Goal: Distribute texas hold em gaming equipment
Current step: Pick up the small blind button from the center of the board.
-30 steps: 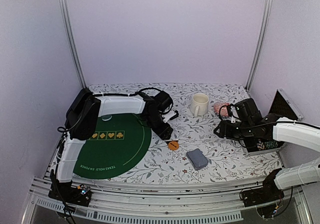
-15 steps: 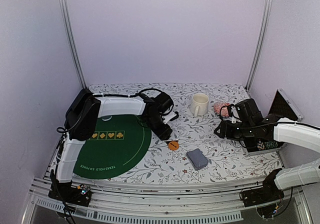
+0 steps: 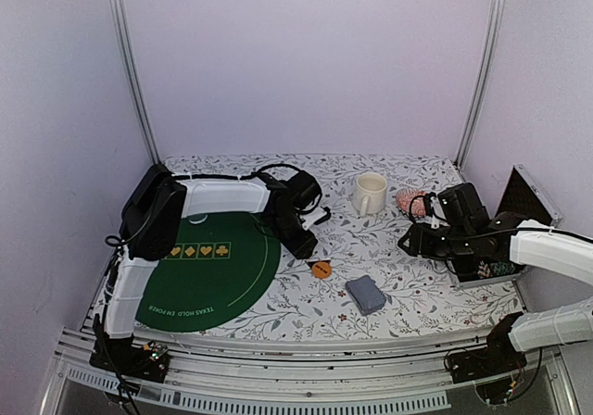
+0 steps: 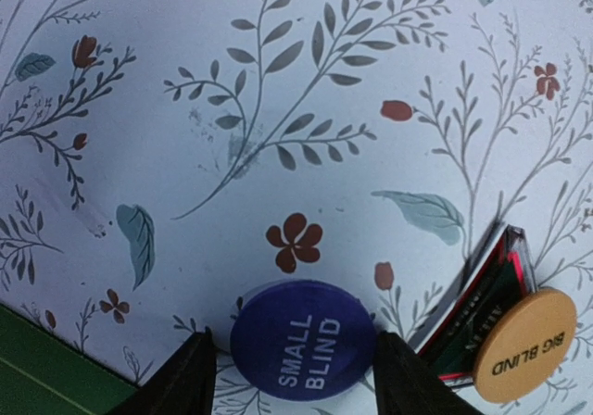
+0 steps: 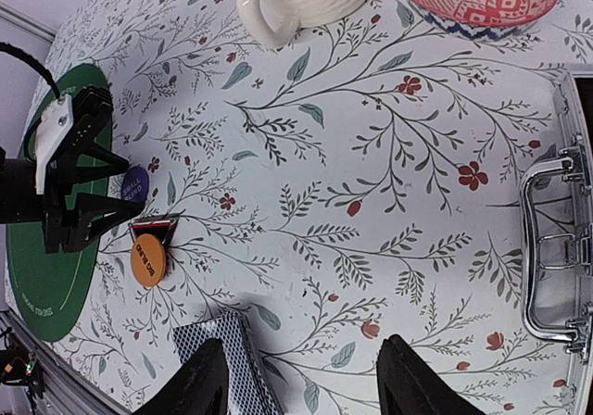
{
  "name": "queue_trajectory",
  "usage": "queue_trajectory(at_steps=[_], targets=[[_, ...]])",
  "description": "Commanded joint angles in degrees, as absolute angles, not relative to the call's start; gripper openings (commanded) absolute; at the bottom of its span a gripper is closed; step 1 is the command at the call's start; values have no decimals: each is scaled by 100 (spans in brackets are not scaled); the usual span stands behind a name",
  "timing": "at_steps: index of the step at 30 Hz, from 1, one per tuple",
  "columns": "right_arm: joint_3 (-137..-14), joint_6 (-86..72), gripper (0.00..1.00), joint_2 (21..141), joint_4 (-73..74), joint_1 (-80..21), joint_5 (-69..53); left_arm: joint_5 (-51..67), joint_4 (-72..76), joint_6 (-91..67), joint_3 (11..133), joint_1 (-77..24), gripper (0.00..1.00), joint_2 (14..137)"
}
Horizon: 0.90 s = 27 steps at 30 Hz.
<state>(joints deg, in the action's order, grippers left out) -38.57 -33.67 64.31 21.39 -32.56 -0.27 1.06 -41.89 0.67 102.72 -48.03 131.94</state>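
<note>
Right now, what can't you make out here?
Blue disc: top view, hidden under the left gripper.
Triangular marker: left wrist view, half covered by the orange disc.
Cards: right wrist view, cut off by the bottom edge.
Case contents: top view, right arm covers most.

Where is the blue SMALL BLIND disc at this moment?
The blue disc lies on the flowered cloth between the fingers of the left end effector; in the left wrist view, the orange disc is to its right.

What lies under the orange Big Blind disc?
The black-and-red triangular marker pokes out from beneath the orange disc, both on the floral tablecloth. The part of the marker under the disc is hidden, so its full lettering cannot be read.
</note>
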Motion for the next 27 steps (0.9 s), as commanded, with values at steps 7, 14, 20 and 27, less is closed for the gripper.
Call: queue_trajectory(at_steps=[7, 14, 20, 27], targets=[[-3748, -3429, 57, 6240, 2222, -3234, 111, 448, -4740, 79, 10576, -4890, 60, 13766], [-3721, -3446, 57, 6148, 2261, -3236, 156, 497, -4959, 28, 10498, -4894, 55, 13683], [-3714, -3453, 57, 6131, 2268, -3234, 149, 349, -5005, 39, 10459, -4882, 51, 13675], [-3694, -3463, 57, 6089, 2285, -3242, 184, 366, -4951, 1, 10427, -4881, 47, 13498]])
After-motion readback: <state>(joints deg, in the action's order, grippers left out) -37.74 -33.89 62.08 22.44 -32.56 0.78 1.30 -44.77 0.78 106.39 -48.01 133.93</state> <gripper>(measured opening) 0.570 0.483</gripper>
